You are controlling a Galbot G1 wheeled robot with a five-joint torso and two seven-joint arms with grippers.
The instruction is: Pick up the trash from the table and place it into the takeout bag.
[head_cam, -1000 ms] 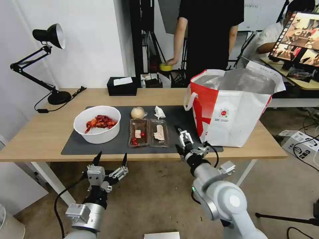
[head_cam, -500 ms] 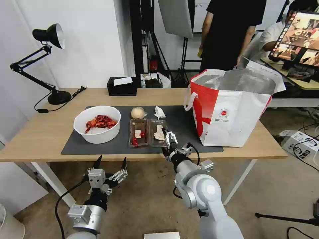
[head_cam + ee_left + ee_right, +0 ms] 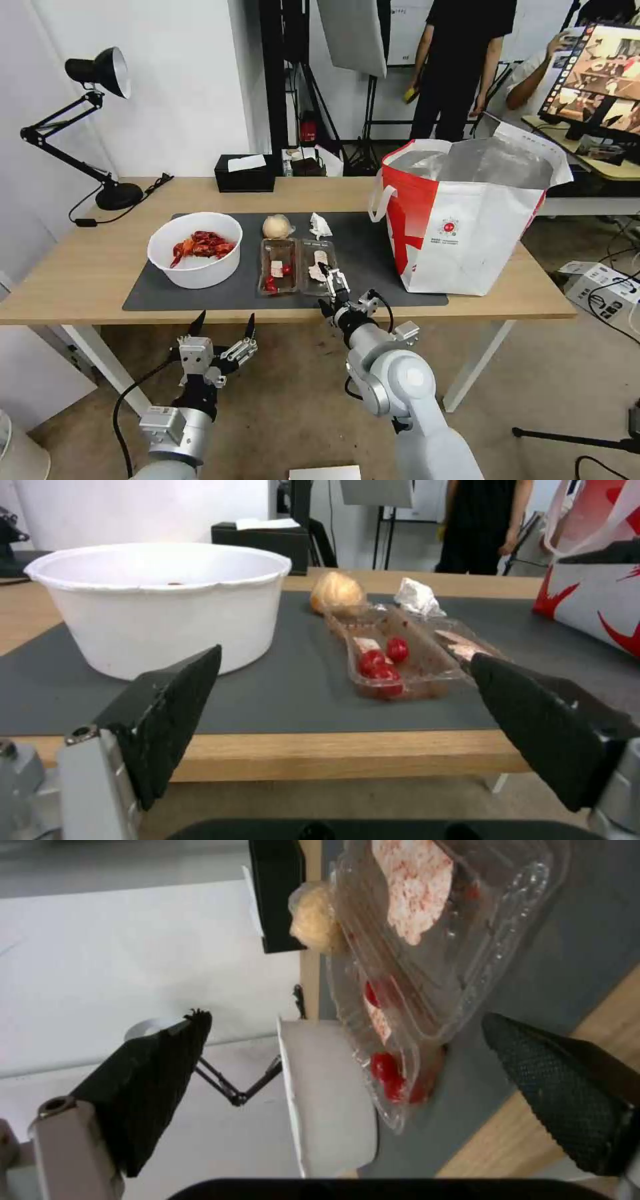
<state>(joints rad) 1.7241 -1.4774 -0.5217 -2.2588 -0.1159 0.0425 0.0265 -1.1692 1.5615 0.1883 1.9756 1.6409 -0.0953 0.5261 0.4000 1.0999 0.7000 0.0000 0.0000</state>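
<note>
On the table [image 3: 80, 273] lies the trash. A white bowl [image 3: 195, 250] of red crayfish shells stands on the left of the dark mat [image 3: 160, 293]. A clear hinged tray [image 3: 297, 267] lies mid-mat. Behind it sit a beige lump [image 3: 275, 226] and a crumpled tissue [image 3: 320, 225]. The takeout bag [image 3: 467, 220] stands open on the right. My right gripper [image 3: 329, 290] is open at the near edge of the tray's right half [image 3: 427, 940]. My left gripper [image 3: 223, 327] is held open in front of the table's front edge, facing the bowl [image 3: 160, 600] and tray [image 3: 400, 655].
A black tissue box [image 3: 245, 173] sits at the table's back edge. A black desk lamp [image 3: 100, 120] stands at the back left, its cord trailing on the wood. People stand behind the table, and a monitor [image 3: 600, 73] is at the far right.
My right arm has swung left, from in front of the bag to the tray's right half. The left gripper has barely moved. The people behind have shifted.
</note>
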